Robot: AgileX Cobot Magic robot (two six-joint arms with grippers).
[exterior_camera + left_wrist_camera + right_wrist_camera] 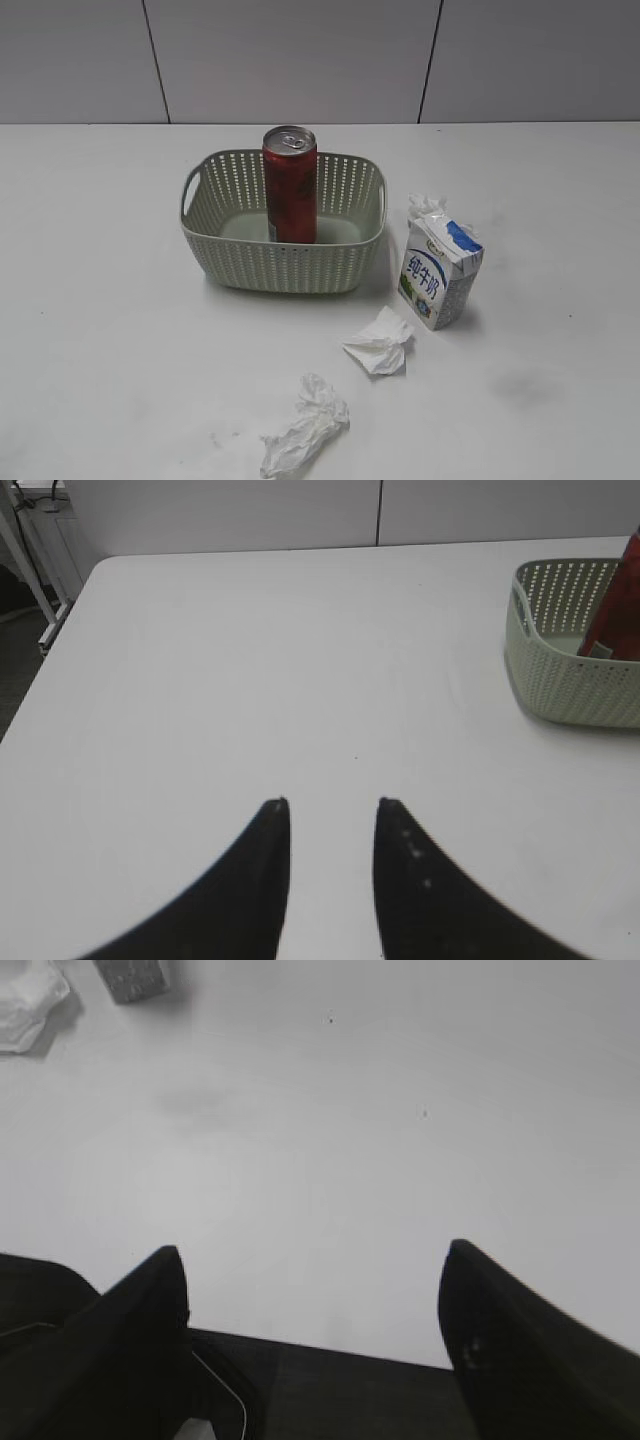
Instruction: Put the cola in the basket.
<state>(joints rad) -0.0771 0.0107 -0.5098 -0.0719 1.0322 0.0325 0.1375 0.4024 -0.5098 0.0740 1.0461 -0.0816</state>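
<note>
Although neither arm shows in the exterior view, that view gives the clearest look at the can [290, 185], which stands upright inside the basket [285, 265] toward its front wall, its silver top rising well above the rim; the front wall hides the foot of the can. To the right of the basket, a dented carton [438, 272] stands on the table [100, 350], with a bit of crumpled tissue [427, 206] poking out behind it, mostly hidden. Two more crumpled tissues lie in front, one [380, 343] near the carton's base and another [303, 427] close to the lower edge, its bottom cut off. From the left wrist, the left gripper [333, 802] hangs over bare table with its dark fingers slightly apart and nothing between them; the basket sits well off at the right edge, cropped, with only a red sliver of the can showing. From the right wrist, the right gripper [315, 1250] is spread wide and empty above the table, its finger bases lost in shadow; the upper left corner holds a tissue scrap and a grey blurred object too cropped to identify.
</note>
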